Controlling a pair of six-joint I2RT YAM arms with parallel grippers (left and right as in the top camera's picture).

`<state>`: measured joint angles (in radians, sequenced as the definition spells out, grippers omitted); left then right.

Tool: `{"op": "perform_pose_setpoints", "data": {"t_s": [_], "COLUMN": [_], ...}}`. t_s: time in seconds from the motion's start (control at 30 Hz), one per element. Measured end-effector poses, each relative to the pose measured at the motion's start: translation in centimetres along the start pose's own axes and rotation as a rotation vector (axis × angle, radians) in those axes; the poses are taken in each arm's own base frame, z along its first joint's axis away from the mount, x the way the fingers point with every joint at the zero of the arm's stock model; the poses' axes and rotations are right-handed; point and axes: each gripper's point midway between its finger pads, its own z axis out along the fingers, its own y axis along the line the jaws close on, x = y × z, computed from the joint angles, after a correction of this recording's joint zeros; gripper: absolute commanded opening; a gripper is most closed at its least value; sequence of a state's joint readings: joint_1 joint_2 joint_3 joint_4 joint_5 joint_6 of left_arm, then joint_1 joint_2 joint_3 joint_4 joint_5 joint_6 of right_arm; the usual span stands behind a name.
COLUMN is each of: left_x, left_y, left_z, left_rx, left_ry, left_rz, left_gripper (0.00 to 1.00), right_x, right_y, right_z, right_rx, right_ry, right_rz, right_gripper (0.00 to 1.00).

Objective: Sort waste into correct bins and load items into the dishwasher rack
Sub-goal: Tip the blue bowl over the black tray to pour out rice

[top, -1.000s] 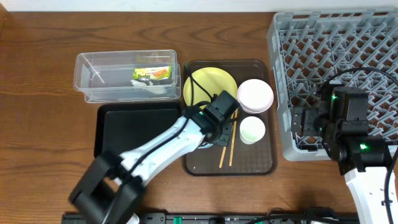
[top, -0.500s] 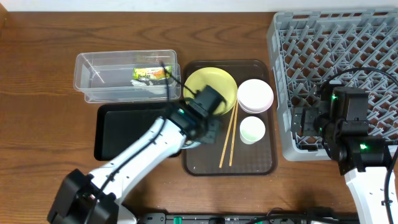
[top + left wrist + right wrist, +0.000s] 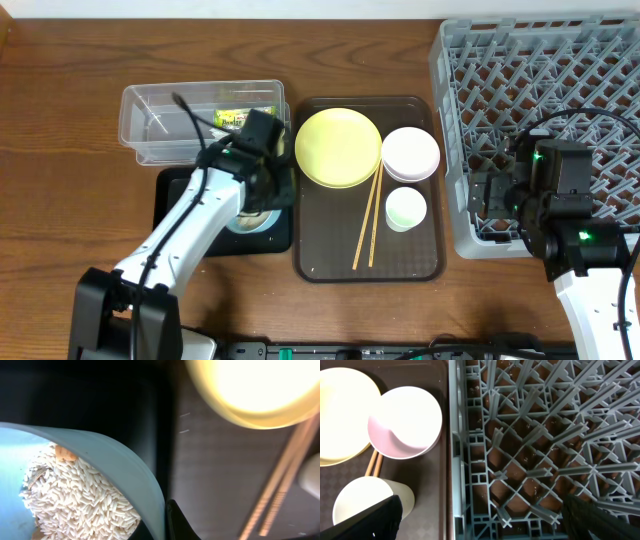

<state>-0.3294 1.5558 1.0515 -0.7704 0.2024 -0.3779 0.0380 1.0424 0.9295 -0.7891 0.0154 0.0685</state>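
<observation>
My left jaws grip the blue bowl (image 3: 107, 460) — rice (image 3: 75, 495) poised over black tray (image 3: 172, 212); right jaws wide, empty, over rack (image 3: 540, 80).

Left arm (image 3: 185, 235): white tubular links, black joint housings, thin black cable (image 3: 190, 108) looping off wrist. Right arm (image 3: 590, 290): white link, blocky black housings, two green indicator lights (image 3: 538, 155), matte black wedge-shaped fingertips (image 3: 370, 522).

Two thin wooden chopsticks (image 3: 366, 222), one round yellow plate (image 3: 338, 148). One pale pink-white bowl (image 3: 410, 154), one light blue bowl (image 3: 120, 460), one small white cup (image 3: 406, 209).
</observation>
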Motion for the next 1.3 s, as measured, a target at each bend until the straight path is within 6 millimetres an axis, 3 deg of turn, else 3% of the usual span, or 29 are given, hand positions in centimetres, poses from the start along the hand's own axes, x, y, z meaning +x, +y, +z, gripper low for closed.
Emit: {"op": "perform_pose_setpoints", "data": {"t_s": [0.1,0.23,0.53,0.87,1.07,1.17,1.3], "left_x": [1.0,1.9,1.7,1.0,2.4,2.8,2.9], "left_y": [1.9,3.2,3.6,3.3,3.4,3.6,3.9], "left_z": [1.0,2.0,2.2,2.5,4.2,4.9,5.0], "left_rx": [-0.047,-0.095,-0.113,-0.104,-0.116,-0.126,-0.148], "left_ry": [0.025,0.037,0.02,-0.015,0.021,0.045,0.048], "left_rz": [-0.021,-0.011,-0.012,-0.011,0.011,0.01,0.012], "left_gripper": [0.07,0.24,0.3,0.3,0.29,0.12,0.06], "right_x": [0.0,0.1,0.1,0.1,0.1,0.1,0.1], "right_y": [0.0,0.0,0.0,0.0,0.0,0.0,0.0], "right_z": [0.0,0.0,0.0,0.0,0.0,0.0,0.0], "right_rx": [0.0,0.0,0.0,0.0,0.0,0.0,0.0], "right_ry": [0.0,0.004,0.005,0.006,0.005,0.006,0.006], "right_rz": [0.0,0.0,0.0,0.0,0.0,0.0,0.0], "right_gripper": [0.99,0.99,0.99,0.99,0.99,0.99,0.99]}}
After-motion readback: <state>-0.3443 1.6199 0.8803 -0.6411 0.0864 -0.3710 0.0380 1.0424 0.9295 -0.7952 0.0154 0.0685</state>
